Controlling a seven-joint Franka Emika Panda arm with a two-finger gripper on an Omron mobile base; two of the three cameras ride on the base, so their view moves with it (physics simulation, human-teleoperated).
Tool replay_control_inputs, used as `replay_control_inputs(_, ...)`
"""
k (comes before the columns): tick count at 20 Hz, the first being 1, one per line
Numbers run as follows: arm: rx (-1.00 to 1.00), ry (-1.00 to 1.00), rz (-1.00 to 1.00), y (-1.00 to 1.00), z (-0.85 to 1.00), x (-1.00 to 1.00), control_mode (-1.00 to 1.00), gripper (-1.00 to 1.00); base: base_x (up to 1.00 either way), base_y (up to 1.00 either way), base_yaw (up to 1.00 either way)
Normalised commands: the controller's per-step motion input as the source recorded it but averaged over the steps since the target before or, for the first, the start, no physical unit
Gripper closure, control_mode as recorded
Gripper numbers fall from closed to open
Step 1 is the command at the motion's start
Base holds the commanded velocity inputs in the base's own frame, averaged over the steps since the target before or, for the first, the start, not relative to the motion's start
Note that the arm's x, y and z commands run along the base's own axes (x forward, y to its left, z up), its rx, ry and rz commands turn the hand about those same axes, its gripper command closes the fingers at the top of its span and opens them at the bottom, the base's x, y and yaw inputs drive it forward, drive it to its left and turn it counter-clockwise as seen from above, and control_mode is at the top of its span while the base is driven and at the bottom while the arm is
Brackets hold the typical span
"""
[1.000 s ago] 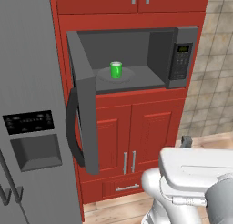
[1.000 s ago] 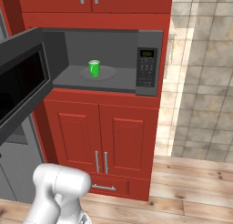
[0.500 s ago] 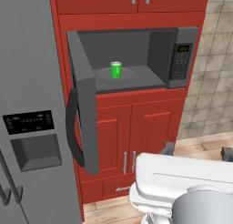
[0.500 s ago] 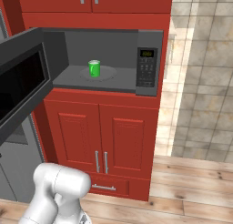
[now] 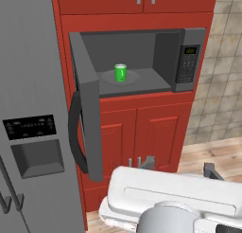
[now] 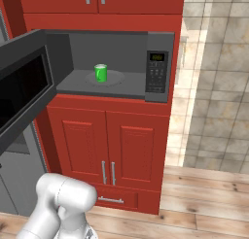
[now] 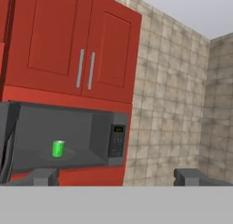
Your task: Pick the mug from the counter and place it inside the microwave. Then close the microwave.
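Mug [image 5: 120, 73] stands upright inside the microwave [image 5: 163, 61], on the round plate [image 5: 134, 78] in the middle of the grey floor of the cavity; in the right base view the green cup [image 6: 100, 73] sits toward the left half of the cavity, well apart from the button panel [image 6: 157, 73] with its small green display. The microwave door [image 5: 87, 113] hangs wide open, swung out to the left, with its black curved handle [image 5: 74, 132] on the outer edge; from the right base view the dark glass of the door [image 6: 22, 90] faces the camera. Red cabinet doors [image 6: 109, 145] sit below the microwave and more red doors [image 7: 86, 50] above it. A tall grey fridge [image 5: 28, 118] stands to the left, and tiled wall [image 6: 219, 77] to the right above a wooden floor [image 6: 209, 204].

The tool [image 7: 116, 176] is open and empty, its two fingertips [image 7: 43, 176] set wide apart at the bottom of the hand view, well away from the cup [image 7: 58, 148] and level with the lower front of the microwave.
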Motion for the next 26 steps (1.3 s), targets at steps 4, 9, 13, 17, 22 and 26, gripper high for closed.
replay_control_inputs(4, -0.02, 0.00, -0.08, 0.14, -0.34, 0.29, -1.00, -1.00, 0.00, 0.00, 0.00)
replay_control_inputs(9, -0.02, 0.01, -0.09, 0.13, -0.22, 0.37, -1.00, -1.00, 0.00, 0.00, 0.00)
replay_control_inputs(13, -0.02, 0.00, -0.08, 0.29, -0.03, 0.24, -1.00, -1.00, 0.00, 0.00, 0.00)
replay_control_inputs(17, -0.02, 0.00, -0.09, 0.42, -0.01, 0.09, -1.00, -1.00, 0.00, 0.00, 0.00)
replay_control_inputs(22, -0.03, 0.00, -0.09, 0.38, -0.08, 0.03, -1.00, -1.00, 0.00, 0.00, 0.00)
replay_control_inputs(26, -0.01, 0.00, -0.11, 0.21, -0.15, 0.14, -1.00, -1.00, 0.00, 0.00, 0.00)
